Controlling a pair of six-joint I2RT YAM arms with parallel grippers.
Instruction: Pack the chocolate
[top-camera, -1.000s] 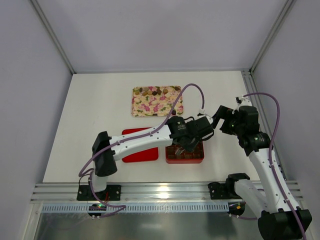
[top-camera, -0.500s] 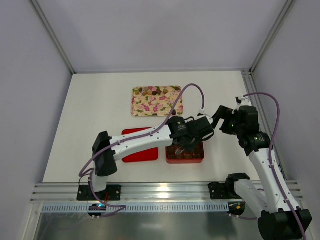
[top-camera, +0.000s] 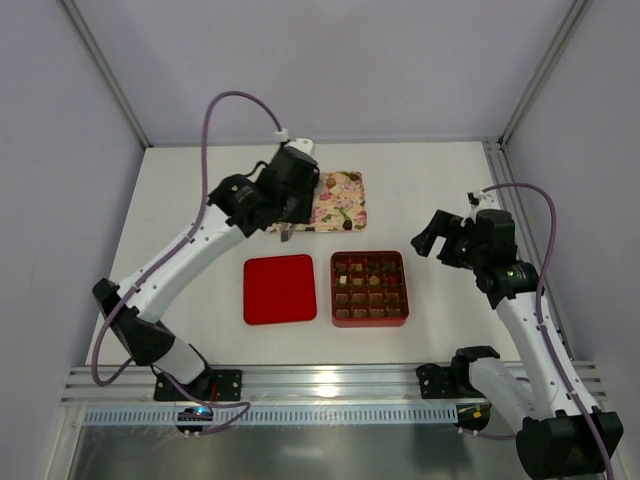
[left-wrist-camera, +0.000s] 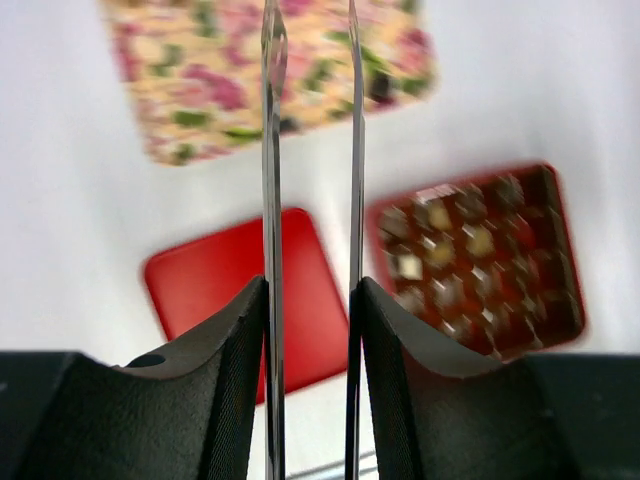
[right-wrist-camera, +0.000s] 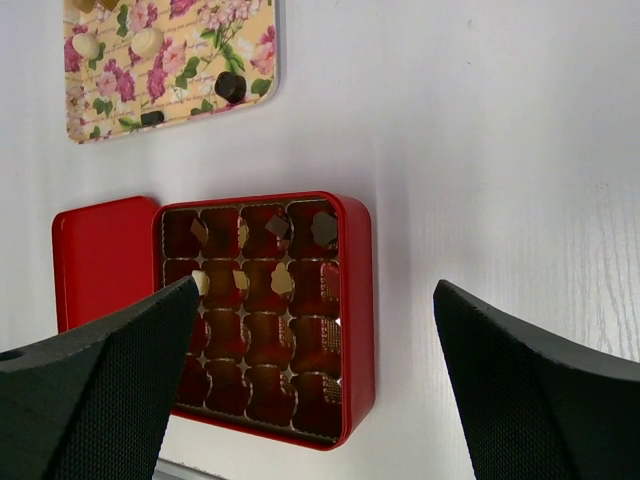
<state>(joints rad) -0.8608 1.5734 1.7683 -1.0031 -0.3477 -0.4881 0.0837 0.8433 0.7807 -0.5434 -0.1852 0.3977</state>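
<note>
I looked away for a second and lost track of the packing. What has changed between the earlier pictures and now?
The left gripper left the red box and swung out to the near edge of the flowered tray, its fingers slightly apart and holding nothing. The right gripper, the box, the red lid and the tray stayed put.

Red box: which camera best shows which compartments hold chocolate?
Right wrist: the red box is close and sharp, compartments readable. Top external shows it whole but small; left wrist shows it blurred.
</note>
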